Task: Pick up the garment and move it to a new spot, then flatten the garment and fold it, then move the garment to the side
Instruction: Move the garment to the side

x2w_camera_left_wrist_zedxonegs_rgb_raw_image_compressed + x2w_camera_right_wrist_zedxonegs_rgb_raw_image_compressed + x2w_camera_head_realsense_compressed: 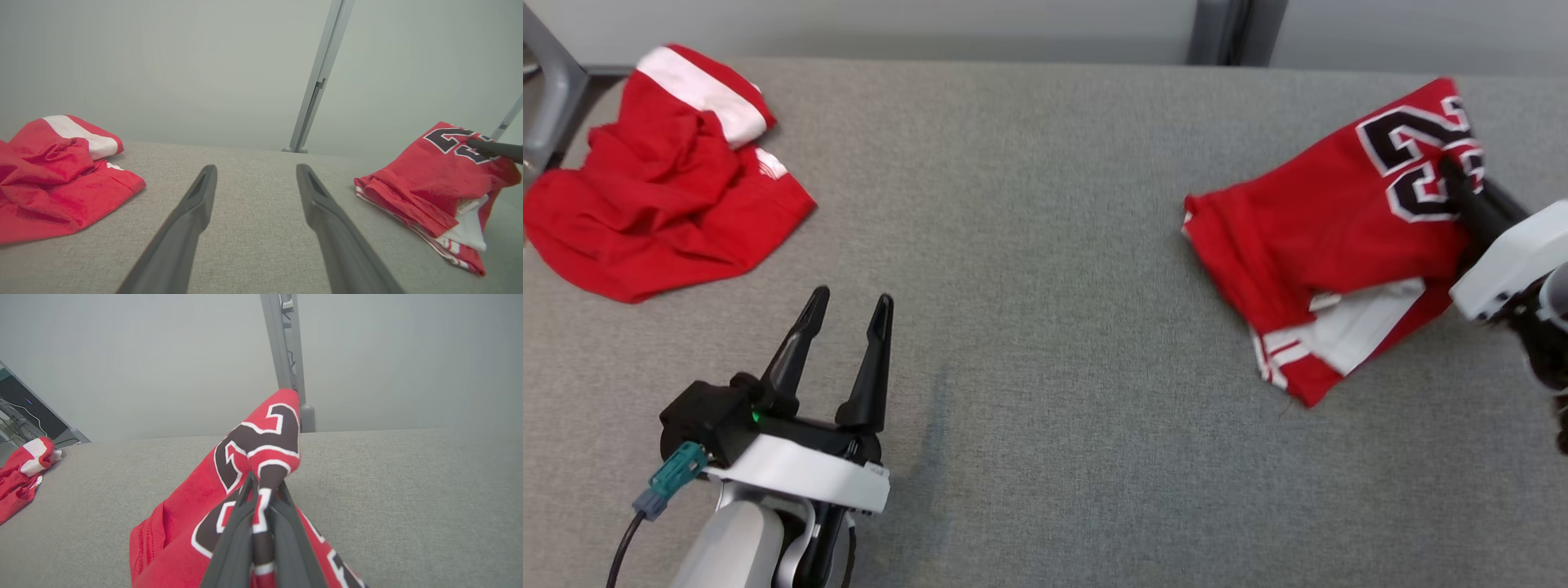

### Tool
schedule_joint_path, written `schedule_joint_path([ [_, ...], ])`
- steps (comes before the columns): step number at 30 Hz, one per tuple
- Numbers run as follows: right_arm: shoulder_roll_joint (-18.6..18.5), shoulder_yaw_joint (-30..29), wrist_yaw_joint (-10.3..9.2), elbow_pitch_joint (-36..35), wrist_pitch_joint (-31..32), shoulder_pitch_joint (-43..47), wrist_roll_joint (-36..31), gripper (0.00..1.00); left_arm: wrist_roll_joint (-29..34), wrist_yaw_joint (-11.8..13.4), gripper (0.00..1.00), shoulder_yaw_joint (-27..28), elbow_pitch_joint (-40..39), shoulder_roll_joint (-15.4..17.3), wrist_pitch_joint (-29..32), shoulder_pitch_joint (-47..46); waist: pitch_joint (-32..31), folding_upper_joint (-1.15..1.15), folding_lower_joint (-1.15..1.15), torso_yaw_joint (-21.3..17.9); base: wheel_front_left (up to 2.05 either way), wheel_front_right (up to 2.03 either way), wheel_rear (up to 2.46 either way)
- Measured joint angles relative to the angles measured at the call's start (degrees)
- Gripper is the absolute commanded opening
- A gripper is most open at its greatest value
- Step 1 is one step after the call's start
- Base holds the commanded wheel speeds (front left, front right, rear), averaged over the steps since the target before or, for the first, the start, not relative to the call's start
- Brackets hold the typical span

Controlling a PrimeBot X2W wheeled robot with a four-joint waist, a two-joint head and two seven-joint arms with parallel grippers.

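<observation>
Head view, right of the frame: you see the folded jersey (pixel 1327 220), red with black numerals outlined in white, lying on the grey fabric bench (pixel 1029 245). White cloth and red-and-white striped trim show along its lower edge. The right fingers (pixel 235 539) are clenched on the numbered corner at the upper right of the garment. In the right wrist view, centre of the frame, a pleat of that numbered cloth is pinched between them and stands up above their tips. In the left wrist view, right of the frame, the folded edge of the jersey rests on the bench, while the numbered end slopes upward toward a dark finger that enters from the right edge. Head view, lower left: the left fingers (pixel 872 359) are spread wide and hold nothing. They point up the frame over bare bench, well apart from both garments. Head view, upper left: a second red garment (pixel 662 188) with a white band lies crumpled near the far corner of the bench. A grey metal post (pixel 318 77) rises behind the far edge of the bench, in front of a pale wall (pixel 184 61).
</observation>
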Motion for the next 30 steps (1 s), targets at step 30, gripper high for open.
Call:
schedule_joint_path([
  [30,-6.46,-7.59,0.02,28.89,-16.45,-24.30,-11.02,0.00,2.65,-2.35,1.00,-1.01,-1.93,1.29,0.00,-7.72,15.19,0.00,0.00,-4.09,0.00,0.00,0.00],
])
